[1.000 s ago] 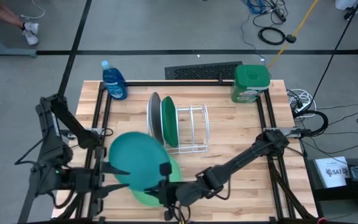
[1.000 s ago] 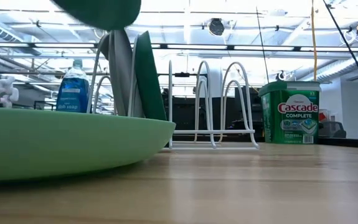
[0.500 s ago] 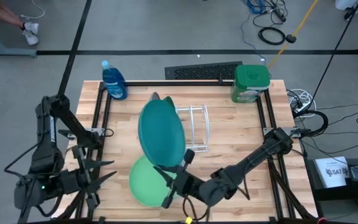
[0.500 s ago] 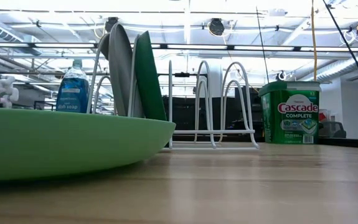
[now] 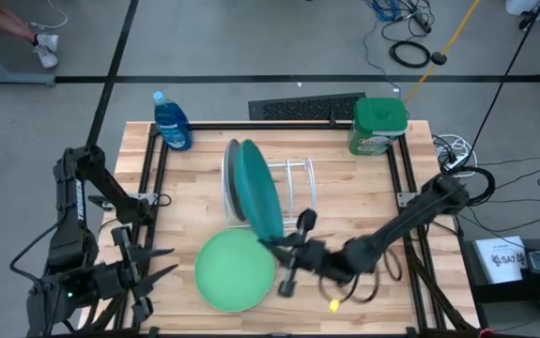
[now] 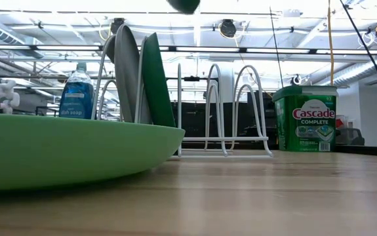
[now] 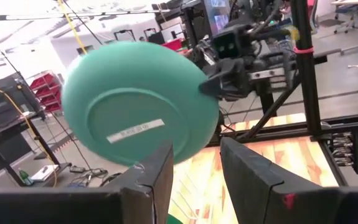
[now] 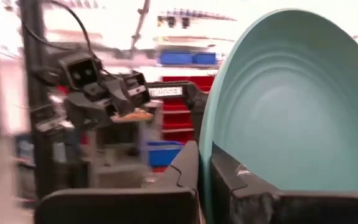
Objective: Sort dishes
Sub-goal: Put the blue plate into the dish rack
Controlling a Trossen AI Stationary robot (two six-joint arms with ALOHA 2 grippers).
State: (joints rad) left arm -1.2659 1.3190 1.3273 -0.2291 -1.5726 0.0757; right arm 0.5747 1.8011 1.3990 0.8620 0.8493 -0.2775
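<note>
Plates numbered four: grey plate (image 5: pixel 229 178) and dark green plate (image 6: pixel 157 78) stood in the one rack (image 5: pixel 293 192); light green plate (image 5: pixel 235 270) lay flat on the tabletop (image 5: pixel 345 183). The right end effector (image 5: pixel 271 242) clamped the round, smooth teal plate (image 5: pixel 256 194) upright above the rack; the left end effector (image 5: pixel 162 266) waited, parted and empty, near the tabletop's left front.

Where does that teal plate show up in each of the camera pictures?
High: teal plate, tilted over the rack, in the right claw.
Low: only a dark edge at the top.
Left wrist: centre, underside showing.
Right wrist: right half.
Shared landmark: the right claw.
</note>
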